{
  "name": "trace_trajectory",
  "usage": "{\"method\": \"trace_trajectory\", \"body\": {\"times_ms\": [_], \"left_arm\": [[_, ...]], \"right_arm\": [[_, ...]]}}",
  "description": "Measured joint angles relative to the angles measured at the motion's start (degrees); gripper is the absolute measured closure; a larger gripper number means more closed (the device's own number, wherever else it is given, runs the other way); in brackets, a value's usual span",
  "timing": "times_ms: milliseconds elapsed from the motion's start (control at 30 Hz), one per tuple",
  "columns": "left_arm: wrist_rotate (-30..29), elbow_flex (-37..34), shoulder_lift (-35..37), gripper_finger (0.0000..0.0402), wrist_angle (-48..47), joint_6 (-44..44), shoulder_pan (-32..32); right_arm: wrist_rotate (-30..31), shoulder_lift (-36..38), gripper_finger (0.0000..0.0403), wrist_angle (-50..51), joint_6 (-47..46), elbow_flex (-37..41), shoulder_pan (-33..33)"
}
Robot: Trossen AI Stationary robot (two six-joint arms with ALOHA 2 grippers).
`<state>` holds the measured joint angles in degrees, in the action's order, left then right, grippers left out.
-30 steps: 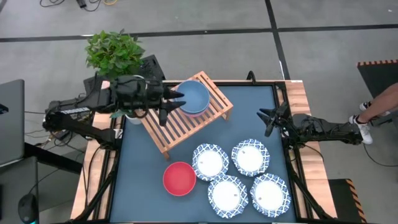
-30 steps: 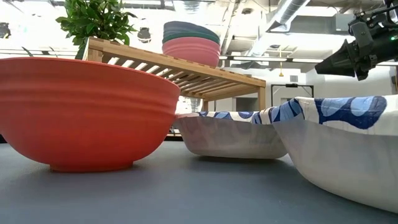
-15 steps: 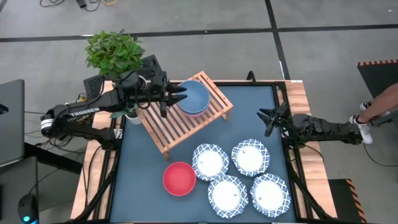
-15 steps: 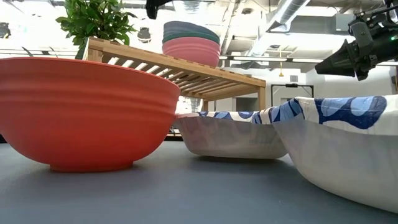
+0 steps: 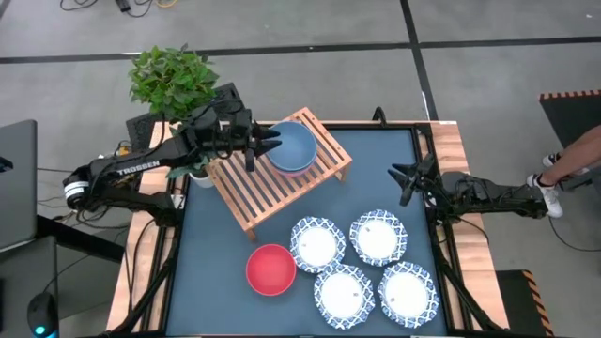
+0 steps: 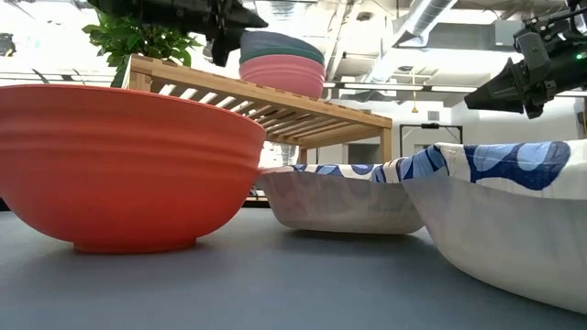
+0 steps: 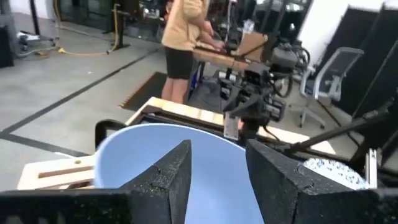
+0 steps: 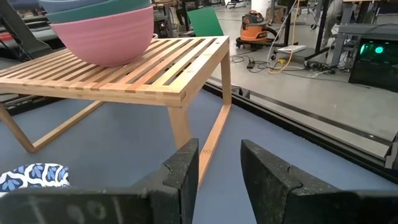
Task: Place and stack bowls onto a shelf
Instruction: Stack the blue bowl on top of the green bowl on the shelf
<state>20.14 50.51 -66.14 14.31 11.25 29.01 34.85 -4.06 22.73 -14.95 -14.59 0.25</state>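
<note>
Three bowls sit nested on the far end of the wooden slat shelf (image 5: 268, 192): pink at the bottom (image 6: 282, 75), dark green in the middle, grey-blue on top (image 5: 295, 146). My left gripper (image 5: 263, 148) is open and hovers at the stack's left side, level with its rim (image 6: 240, 27); in the left wrist view its fingers frame the grey-blue bowl (image 7: 143, 155). The red bowl (image 5: 270, 268) and several white blue-rimmed dishes (image 5: 317, 242) rest on their bases on the dark blue table. My right gripper (image 5: 406, 180) waits open at the table's right edge.
A potted plant (image 5: 174, 80) stands beyond the table's far left corner, just behind my left arm. The shelf's near slats (image 5: 246, 202) are bare. A person's leg and shoe (image 5: 563, 164) show off the right edge; the left wrist view shows the same person standing there.
My left gripper has come down from above toward the bowl stack and shifted slightly toward the far edge, staying open. In the low view it has dropped into the picture beside the stack. The bowls and my right arm have stayed still.
</note>
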Motion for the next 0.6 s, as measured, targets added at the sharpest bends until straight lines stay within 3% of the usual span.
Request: {"method": "trace_trajectory", "body": {"times_ms": [300,600], "left_arm": [[-0.1,-0.3,0.0,0.0265,-0.9,1.6,2.1],[-4.3,-0.3,0.0,0.0265,-5.4,2.3,2.5]], "right_arm": [[0.0,0.0,0.0259,0.0,-0.1,0.0,0.0],[0.0,0.0,0.0259,-0.1,-0.2,0.0,0.0]]}}
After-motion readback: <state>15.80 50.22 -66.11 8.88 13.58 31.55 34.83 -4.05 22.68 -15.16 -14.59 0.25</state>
